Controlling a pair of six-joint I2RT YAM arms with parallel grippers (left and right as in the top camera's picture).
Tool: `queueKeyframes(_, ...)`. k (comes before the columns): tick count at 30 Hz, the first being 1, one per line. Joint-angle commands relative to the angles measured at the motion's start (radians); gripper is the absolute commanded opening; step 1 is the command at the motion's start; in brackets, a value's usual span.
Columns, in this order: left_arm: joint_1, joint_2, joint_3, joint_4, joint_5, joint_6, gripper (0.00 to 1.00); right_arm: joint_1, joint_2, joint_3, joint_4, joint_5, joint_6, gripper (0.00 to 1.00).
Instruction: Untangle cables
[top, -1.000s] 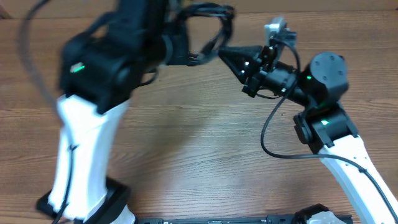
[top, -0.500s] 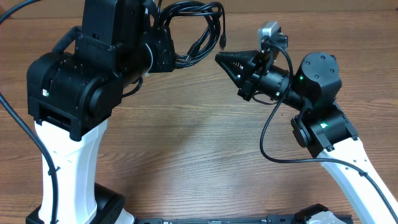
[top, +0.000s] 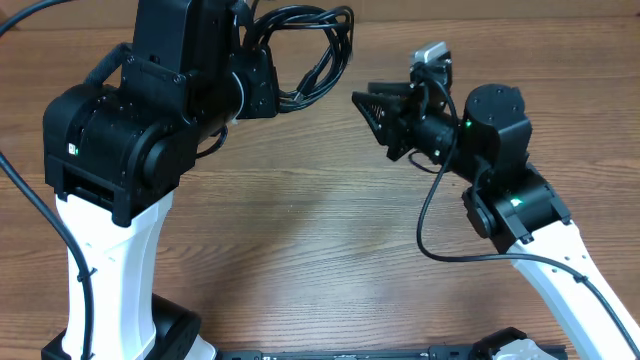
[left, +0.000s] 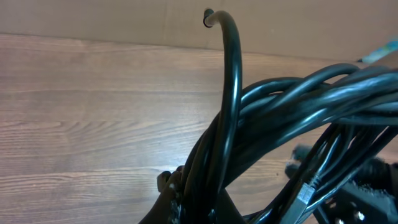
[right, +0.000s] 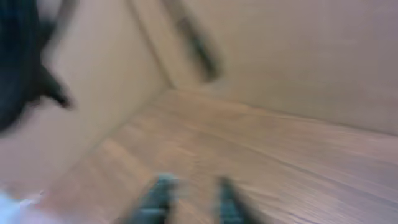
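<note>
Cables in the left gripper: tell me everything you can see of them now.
The cables are thin, glossy black cords, rubbery-looking, bunched in overlapping loops above the wooden table. The left gripper is shut on the bunch where strands cross. One free end curves upward in the left wrist view. The right gripper stands open beside the loops, not touching.

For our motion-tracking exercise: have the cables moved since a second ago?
Yes. The cables shifted slightly left, judged against the table's wood grain.
</note>
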Motion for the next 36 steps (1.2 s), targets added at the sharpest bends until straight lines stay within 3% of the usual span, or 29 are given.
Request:
queueKeyframes(1,-0.006,0.008,0.008,0.013,-0.039,-0.007,0.04,0.042,-0.023,0.020,0.062,-0.090,0.199,0.04)
queueKeyframes(11,-0.009,0.016,0.006,0.011,-0.020,-0.011,0.04,0.052,-0.104,0.020,0.132,-0.116,0.307,0.04)
queueKeyframes(36,-0.095,0.091,0.007,0.005,-0.004,-0.030,0.04,0.055,-0.068,0.019,0.076,-0.069,0.238,0.04)
